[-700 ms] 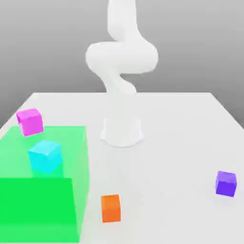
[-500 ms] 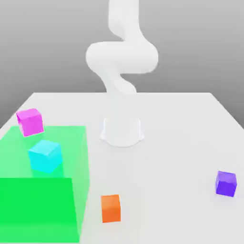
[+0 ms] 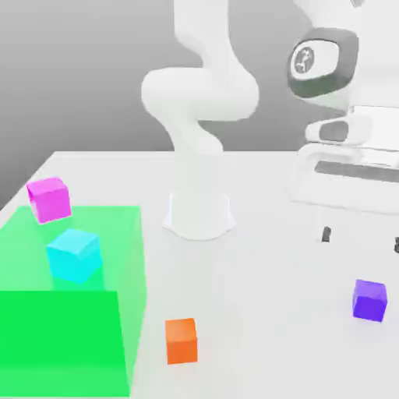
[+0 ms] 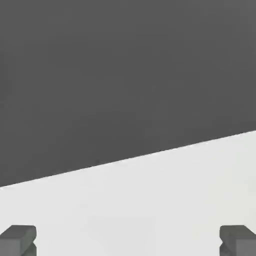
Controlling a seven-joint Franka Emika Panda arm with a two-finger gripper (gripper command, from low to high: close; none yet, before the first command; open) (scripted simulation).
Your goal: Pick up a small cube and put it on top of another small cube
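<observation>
On the exterior view's left, a pink cube [image 3: 49, 199] sits on top of a see-through green box [image 3: 70, 300], just at its far edge. A light blue cube [image 3: 74, 255] sits on top of that green shape, nearer than the pink one.

A bit further right, an orange cube [image 3: 181, 340] rests on the tabletop just beside the green box, close to the near edge.

In the middle stands the robot's white base [image 3: 199, 214]. Its arm [image 3: 199, 93] curls up from there and goes out of the top of the picture.

On the exterior view's right, the robot's hand [image 3: 343, 167] hangs in the air above the tabletop. The fingers [image 3: 326, 234] are spread wide apart with nothing between them. One dark tip shows well; the other one may be the dark bit at the picture's edge, but that is hard to tell. In the hand view, two grey fingers [image 4: 18, 239] sit far apart at the corners, with bare tabletop [image 4: 150, 200] between them.

The purple cube [image 3: 369, 300] sits on the tabletop, lower in the picture than the hand and just below the fingers. It is well apart from the other cubes. Nothing touches it.
</observation>
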